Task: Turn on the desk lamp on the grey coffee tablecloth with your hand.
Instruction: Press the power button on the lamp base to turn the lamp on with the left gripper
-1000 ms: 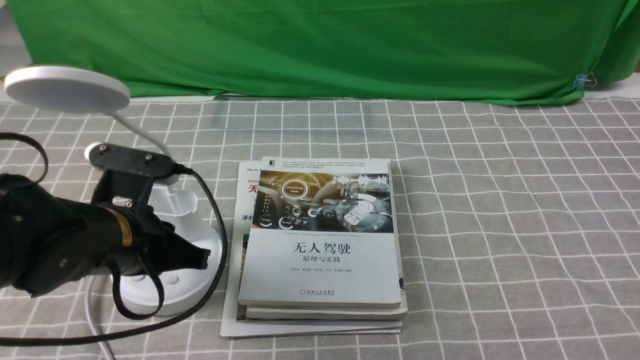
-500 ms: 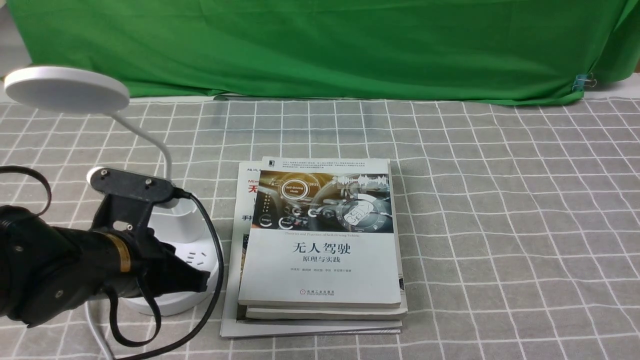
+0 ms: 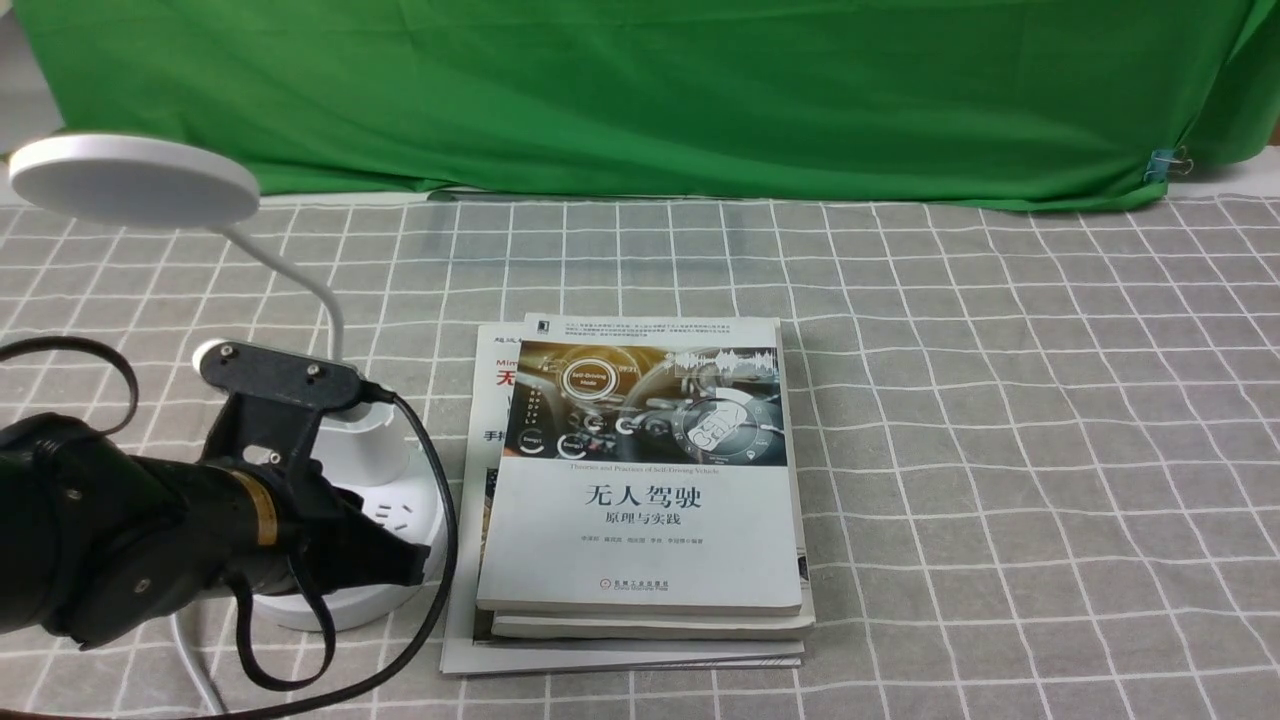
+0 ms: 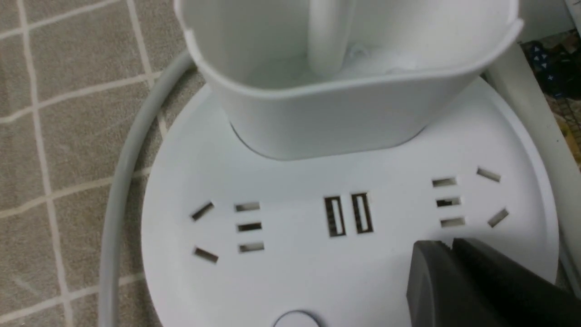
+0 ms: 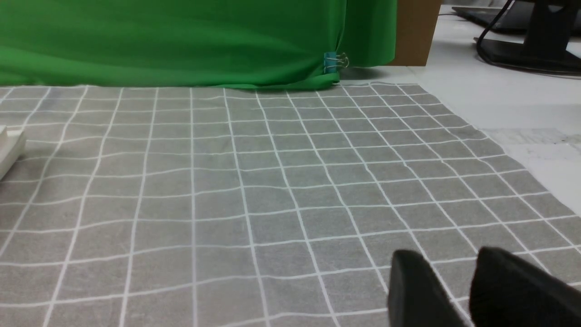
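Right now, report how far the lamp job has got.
Done: the left fingers sit shut over the desk lamp's base, beside its sockets. In hand: lining up on the round button at the base's rim, which they do not cover. Left: pressing it; no glow shows under the lamp head. The right fingers hang open, apart.

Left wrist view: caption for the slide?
Shut left claw over the socket base of the desk lamp, near its USB ports.

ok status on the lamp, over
Left gripper shut, tip over the desk lamp base, near the button. Right gripper open over the tablecloth. No glow seen. Books alongside, not blocking.
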`<act>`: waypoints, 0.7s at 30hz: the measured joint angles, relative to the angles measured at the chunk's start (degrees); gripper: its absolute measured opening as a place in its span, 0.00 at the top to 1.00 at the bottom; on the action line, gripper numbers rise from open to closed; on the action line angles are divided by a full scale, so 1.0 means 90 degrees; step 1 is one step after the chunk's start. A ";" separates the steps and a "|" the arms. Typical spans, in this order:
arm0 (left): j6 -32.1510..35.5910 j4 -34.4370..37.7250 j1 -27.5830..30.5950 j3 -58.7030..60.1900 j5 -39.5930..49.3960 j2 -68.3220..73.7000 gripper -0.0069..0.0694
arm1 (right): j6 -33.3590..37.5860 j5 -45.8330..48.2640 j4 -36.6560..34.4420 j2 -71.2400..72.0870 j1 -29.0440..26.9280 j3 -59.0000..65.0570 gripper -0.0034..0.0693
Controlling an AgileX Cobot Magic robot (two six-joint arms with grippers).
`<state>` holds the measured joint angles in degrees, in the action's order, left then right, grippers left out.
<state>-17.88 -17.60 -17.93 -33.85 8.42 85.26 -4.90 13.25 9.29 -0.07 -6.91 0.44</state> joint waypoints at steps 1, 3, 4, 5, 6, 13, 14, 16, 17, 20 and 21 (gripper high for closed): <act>-0.0005 0.0000 0.0000 -0.0007 0.0000 -0.0009 0.88 | 0.0000 0.0000 0.0000 0.0000 0.0000 0.0000 0.62; -0.0005 0.0000 0.0000 -0.0015 0.0026 -0.0036 0.88 | 0.0000 0.0000 0.0000 0.0000 0.0000 0.0000 0.62; -0.0005 0.0000 0.0000 -0.0039 0.0094 -0.0060 0.88 | 0.0000 0.0000 0.0000 0.0000 0.0000 0.0000 0.62; -0.0005 0.0000 0.0000 -0.0039 0.0113 -0.0064 0.88 | 0.0000 0.0000 0.0000 0.0000 0.0000 0.0000 0.62; -0.0005 0.0000 0.0000 -0.0077 0.0230 -0.0102 0.88 | 0.0000 0.0000 0.0000 0.0000 0.0000 0.0000 0.62; -0.0005 0.0006 0.0000 -0.0206 0.0647 -0.0281 0.88 | 0.0000 0.0000 0.0000 0.0000 0.0000 0.0000 0.62; -0.0005 0.0006 0.0000 -0.0206 0.0742 -0.0286 0.88 | 0.0000 0.0000 0.0000 0.0000 0.0000 0.0000 0.62; -0.0005 0.0010 0.0000 -0.0206 0.0815 -0.0294 0.88 | 0.0000 0.0000 0.0000 0.0000 0.0000 0.0000 0.62; -0.0015 0.0012 0.0000 -0.0206 0.0809 -0.0296 0.88 | 0.0000 0.0000 0.0000 0.0000 0.0000 0.0000 0.62; -0.0015 0.0018 0.0000 -0.0206 0.0788 -0.0301 0.88 | 0.0000 0.0000 0.0000 0.0000 0.0000 0.0000 0.62; -0.0015 0.0018 0.0000 -0.0206 0.0785 -0.0301 0.88 | 0.0000 0.0000 0.0000 0.0000 0.0000 0.0000 0.62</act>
<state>-18.02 -17.44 -17.93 -35.70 15.48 82.55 -4.91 13.25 9.29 -0.07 -6.91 0.44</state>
